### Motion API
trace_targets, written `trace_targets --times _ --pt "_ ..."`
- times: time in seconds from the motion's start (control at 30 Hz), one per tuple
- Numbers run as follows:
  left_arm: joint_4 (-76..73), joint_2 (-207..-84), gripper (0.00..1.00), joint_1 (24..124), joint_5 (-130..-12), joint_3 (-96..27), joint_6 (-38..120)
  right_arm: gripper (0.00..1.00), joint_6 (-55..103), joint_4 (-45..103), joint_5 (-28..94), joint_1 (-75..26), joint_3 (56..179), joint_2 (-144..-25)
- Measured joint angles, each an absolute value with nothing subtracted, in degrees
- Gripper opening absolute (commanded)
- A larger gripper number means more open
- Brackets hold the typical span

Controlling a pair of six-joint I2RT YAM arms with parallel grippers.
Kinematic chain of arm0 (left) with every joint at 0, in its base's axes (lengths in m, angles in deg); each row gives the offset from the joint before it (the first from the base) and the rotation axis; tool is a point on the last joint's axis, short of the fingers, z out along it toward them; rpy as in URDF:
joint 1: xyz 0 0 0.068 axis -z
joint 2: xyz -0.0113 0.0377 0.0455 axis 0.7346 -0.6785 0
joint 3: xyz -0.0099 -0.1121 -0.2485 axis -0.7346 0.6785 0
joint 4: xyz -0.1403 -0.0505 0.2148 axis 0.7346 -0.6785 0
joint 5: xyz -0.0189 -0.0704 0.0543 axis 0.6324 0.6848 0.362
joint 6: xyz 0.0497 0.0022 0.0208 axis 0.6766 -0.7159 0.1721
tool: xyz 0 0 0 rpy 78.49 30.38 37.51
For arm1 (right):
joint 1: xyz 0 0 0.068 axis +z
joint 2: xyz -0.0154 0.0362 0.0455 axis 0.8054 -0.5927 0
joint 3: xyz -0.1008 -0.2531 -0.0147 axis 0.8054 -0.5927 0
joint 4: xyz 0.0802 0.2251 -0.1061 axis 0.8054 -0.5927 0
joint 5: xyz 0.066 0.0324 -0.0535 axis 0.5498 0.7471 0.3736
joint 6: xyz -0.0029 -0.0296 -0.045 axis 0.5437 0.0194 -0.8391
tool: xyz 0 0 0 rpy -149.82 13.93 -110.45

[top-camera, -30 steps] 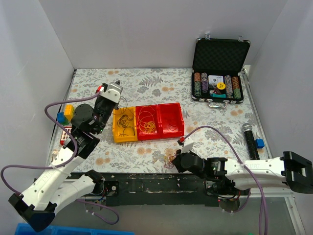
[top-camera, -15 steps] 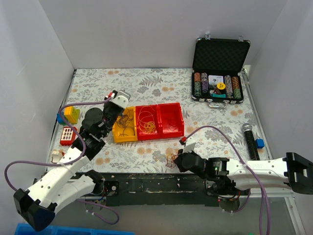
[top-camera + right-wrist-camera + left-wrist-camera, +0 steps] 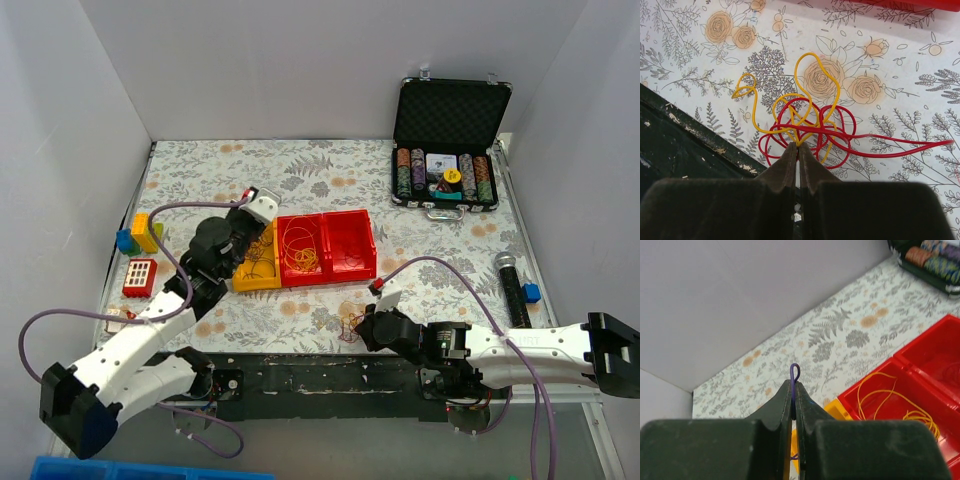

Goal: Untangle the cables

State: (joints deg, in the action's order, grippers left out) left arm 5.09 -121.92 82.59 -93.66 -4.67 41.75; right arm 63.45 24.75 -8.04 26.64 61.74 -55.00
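My left gripper (image 3: 261, 207) hovers over the back of the yellow bin (image 3: 243, 272). In the left wrist view it (image 3: 793, 384) is shut on a thin purple cable loop (image 3: 795, 371) that sticks up past the fingertips. My right gripper (image 3: 360, 327) is low at the table's near edge. In the right wrist view it (image 3: 798, 145) is shut on a yellow cable (image 3: 812, 65) of a tangle with red cables (image 3: 900, 149). The tangle (image 3: 349, 324) lies on the flowered table. Dark cables lie in the yellow bin, yellow cables (image 3: 300, 250) in the middle red bin (image 3: 300, 278).
A second red bin (image 3: 352, 266) stands right of the middle one. An open black case of poker chips (image 3: 445, 175) is at the back right. A black microphone (image 3: 512, 285) lies at the right. Toy blocks (image 3: 140, 232) and a red block (image 3: 139, 275) lie at the left.
My left arm has come down, lowering its gripper over the yellow bin's back. My right gripper and the tangle have barely moved.
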Motion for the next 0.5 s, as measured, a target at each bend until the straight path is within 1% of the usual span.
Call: trace_targets --times 0.17,0.5 --pt "5.6 -128.8 0.0 82.3 -94.9 -2.4 41.7 0.08 63.4 24.8 -8.0 26.6 61.7 -55.0" --pt "6.9 -142.3 0.0 79.5 -95.5 -2.2 41.8 0.08 63.4 24.8 -8.0 26.6 61.7 -53.6"
